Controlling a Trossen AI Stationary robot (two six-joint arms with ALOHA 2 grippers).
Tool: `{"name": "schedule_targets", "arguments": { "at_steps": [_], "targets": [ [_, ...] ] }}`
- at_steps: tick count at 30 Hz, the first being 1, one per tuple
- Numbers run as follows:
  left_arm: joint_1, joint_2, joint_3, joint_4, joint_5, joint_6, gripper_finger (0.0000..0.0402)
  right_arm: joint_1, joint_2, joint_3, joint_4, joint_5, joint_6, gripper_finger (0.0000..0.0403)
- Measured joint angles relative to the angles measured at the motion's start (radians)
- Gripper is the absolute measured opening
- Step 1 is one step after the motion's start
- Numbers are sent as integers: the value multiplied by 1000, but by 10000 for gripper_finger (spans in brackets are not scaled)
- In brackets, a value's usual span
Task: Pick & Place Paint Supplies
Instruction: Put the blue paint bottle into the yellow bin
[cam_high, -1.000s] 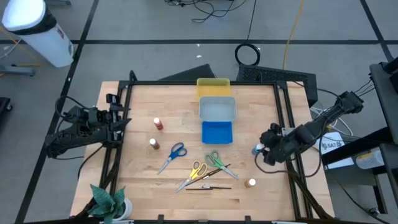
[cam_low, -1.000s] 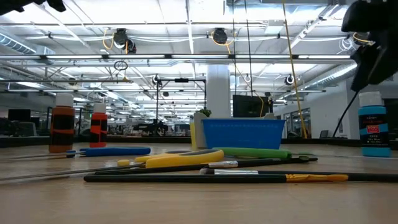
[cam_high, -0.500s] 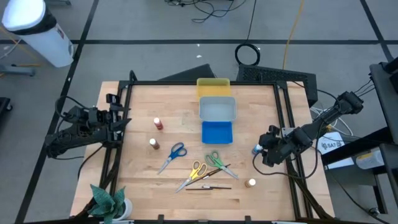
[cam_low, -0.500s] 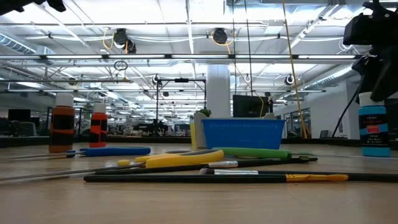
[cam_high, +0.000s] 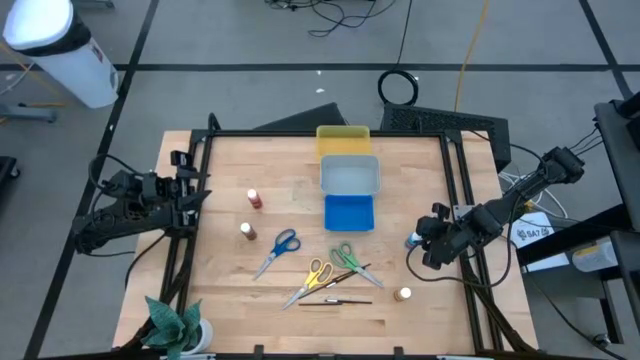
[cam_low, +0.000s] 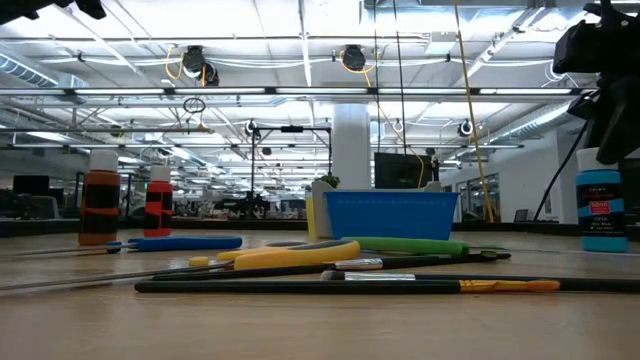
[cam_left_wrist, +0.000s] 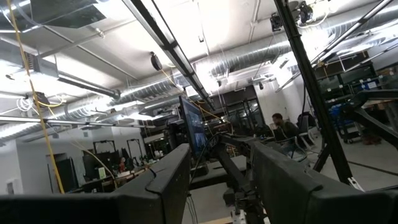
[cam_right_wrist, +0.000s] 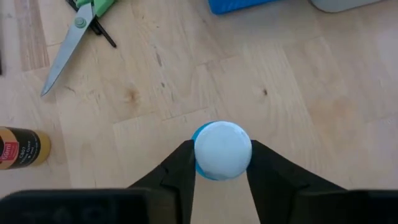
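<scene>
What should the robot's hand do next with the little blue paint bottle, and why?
Probably lift it straight up. The right gripper has a finger on each side of the blue paint bottle, which stands upright on the table. The blue tray sits nearby, a likely place for it.

We see the blue bottle (cam_high: 412, 241) upright near the table's right edge, white cap up, sitting between two dark fingers (cam_right_wrist: 176, 172). The red bottle (cam_high: 255, 199) and brown bottle (cam_high: 247, 231) stand upright on the left. The whitish bottle (cam_high: 403, 294) stands at front right. Blue scissors (cam_high: 278, 249), yellow scissors (cam_high: 310, 281) and green scissors (cam_high: 349, 263) lie flat mid-table, the last two overlapping thin dark brushes (cam_high: 335, 300).
</scene>
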Motion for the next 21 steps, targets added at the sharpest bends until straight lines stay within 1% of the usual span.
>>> {"name": "schedule_targets", "arguments": {
  "at_steps": [3, 9, 14, 21],
  "targets": [
    [0, 0, 0, 0, 0, 0, 182, 0, 0, 0, 0, 0, -5, 115],
    [0, 0, 0, 0, 0, 0, 182, 0, 0, 0, -2, 3, -7, 152],
    [0, 0, 0, 0, 0, 0, 182, -1, 0, 0, -1, 11, -14, 174],
    [0, 0, 0, 0, 0, 0, 182, -1, 0, 0, 31, 11, -30, 185]
  ]
}}
